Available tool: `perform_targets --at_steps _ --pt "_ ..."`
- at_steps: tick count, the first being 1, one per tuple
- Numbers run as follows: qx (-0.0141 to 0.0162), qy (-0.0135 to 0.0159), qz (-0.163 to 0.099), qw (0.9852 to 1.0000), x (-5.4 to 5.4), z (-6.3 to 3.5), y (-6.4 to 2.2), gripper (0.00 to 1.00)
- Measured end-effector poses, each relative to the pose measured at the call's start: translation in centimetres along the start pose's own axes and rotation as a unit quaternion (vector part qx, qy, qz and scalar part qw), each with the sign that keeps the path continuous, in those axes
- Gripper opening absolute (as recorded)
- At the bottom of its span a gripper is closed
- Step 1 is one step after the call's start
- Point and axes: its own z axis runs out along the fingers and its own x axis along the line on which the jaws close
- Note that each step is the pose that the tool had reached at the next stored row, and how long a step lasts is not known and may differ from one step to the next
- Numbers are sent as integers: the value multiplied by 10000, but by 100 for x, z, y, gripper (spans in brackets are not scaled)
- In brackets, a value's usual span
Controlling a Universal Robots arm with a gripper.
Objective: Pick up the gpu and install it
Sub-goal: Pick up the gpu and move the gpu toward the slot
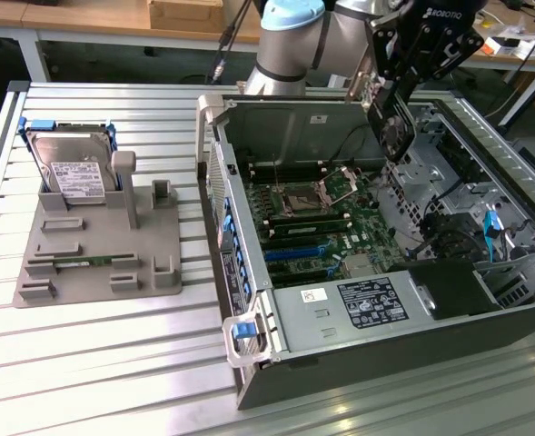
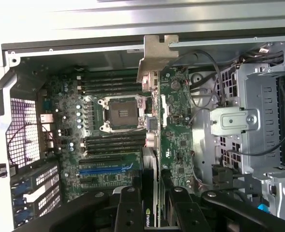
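Exterior view first: you see the gripper (image 1: 387, 102) hanging over the far side of the open computer case (image 1: 242, 272), with the gpu (image 1: 397, 134) clamped in it. The card is held on edge, its dark round fan face turned toward the exterior view's left, and it sits above the motherboard (image 1: 314, 218), not seated in any slot.

From the wrist view you look straight down the card. The 2 fingers (image 2: 127, 212) are closed against the gpu (image 2: 176, 130) from either side, at a narrow-to-middling spread set by the card's thickness. The silver bracket (image 2: 154, 55) is at the end of the card farthest from the gripper (image 2: 154, 203), close to the case's rear wall. The card's green board runs just beside the CPU socket (image 2: 120, 112) as the camera sees it, and the blue expansion slot (image 2: 103, 170) lies open on the motherboard (image 2: 74, 145), off to 1 side of the card.

Back in the exterior view, on the exterior view's left you find the grey holder (image 1: 85, 283) on the slatted metal counter (image 1: 113, 372), well apart from the case. A silver hard drive (image 1: 72, 168) with a white label stands upright in it, and a narrow green memory stick (image 1: 90, 262) lies in 1 of its low cradles.
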Motion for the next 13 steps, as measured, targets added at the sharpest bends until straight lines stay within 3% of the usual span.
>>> perform_targets --at_steps 13 --pt "0 0 0 10000 -230 11 17 26"
